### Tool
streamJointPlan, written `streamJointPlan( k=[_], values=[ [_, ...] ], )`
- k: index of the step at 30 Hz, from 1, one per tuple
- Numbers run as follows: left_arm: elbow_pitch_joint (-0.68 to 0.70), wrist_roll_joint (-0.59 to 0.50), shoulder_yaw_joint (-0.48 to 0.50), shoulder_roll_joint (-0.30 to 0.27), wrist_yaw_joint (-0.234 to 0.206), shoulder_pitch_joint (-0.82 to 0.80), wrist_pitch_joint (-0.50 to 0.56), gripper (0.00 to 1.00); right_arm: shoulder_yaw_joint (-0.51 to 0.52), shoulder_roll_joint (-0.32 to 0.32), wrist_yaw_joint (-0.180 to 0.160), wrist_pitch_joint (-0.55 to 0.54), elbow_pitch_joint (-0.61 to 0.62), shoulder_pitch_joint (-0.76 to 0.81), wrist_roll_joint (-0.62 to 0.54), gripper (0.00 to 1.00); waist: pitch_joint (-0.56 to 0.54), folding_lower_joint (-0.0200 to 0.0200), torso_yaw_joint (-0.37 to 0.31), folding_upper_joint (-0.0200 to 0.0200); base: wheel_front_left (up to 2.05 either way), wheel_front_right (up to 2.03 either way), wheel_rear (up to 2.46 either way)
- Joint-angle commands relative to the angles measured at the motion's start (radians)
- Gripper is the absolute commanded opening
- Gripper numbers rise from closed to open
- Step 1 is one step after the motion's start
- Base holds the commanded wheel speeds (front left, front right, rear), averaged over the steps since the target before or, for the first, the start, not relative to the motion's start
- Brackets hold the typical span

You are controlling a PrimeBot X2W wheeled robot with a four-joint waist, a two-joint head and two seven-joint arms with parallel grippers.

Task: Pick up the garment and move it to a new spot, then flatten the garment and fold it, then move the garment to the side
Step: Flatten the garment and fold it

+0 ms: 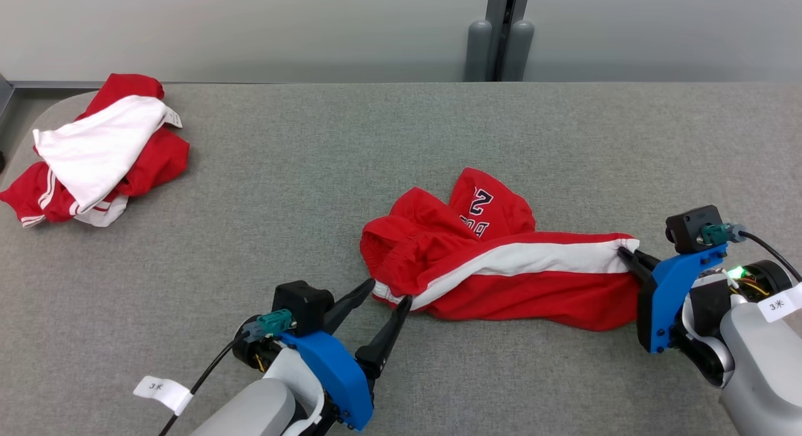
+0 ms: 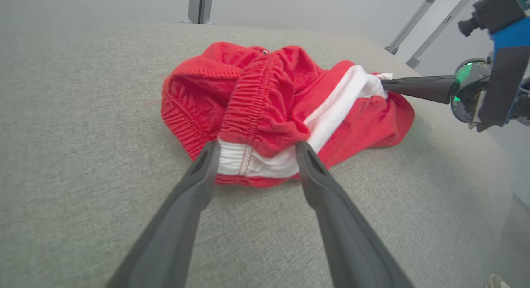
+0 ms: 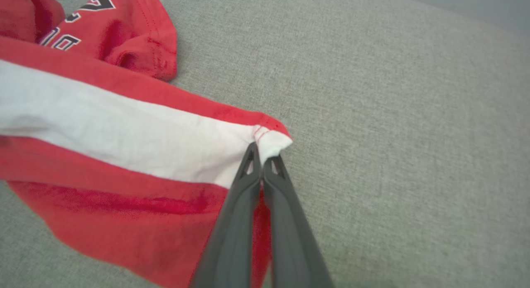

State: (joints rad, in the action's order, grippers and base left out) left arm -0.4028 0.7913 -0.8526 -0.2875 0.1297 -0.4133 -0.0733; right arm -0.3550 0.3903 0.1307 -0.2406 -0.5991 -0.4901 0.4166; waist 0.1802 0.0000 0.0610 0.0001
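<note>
Currently red shorts [image 1: 501,267] lie crumpled well to the right of the clothes pile [image 1: 94,151]. Right gripper [image 1: 626,254] pinched shut on the hem's white stripe; left gripper [image 1: 388,292] wide open, straddling the waistband corner. Fabric light, limp, likely to sag: grip seamed edges.

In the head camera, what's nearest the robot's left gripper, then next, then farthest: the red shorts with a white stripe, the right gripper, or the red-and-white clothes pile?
1. Red shorts with white stripe, at the left gripper's open fingertips.
2. Right gripper, right side, pinching the shorts' hem.
3. Red-and-white clothes pile, back left.
</note>
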Motion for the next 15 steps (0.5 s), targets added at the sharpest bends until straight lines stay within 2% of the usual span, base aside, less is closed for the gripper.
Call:
streamJointPlan(
  k=[1, 9, 15],
  values=[
    [-0.003, 0.006, -0.005, -0.009, 0.000, -0.018, 0.000, 1.00, -0.002, -0.001, 0.000, 0.004, 0.000, -0.007, 0.005, 0.00, 0.000, 0.0000, -0.001, -0.0001, 0.00, 0.00, 0.00],
    [-0.009, 0.097, -0.115, -0.036, 0.000, -0.077, -0.027, 1.00, -0.012, 0.003, 0.000, 0.011, -0.002, -0.010, 0.014, 0.00, 0.004, 0.0000, -0.012, -0.0001, 0.00, 0.00, 0.00],
    [-0.058, 0.143, -0.160, -0.043, 0.000, -0.128, -0.055, 1.00, -0.021, -0.003, 0.000, 0.013, -0.003, -0.018, 0.020, 0.00, 0.011, 0.0000, -0.019, -0.0001, 0.00, 0.00, 0.00]
  ],
)
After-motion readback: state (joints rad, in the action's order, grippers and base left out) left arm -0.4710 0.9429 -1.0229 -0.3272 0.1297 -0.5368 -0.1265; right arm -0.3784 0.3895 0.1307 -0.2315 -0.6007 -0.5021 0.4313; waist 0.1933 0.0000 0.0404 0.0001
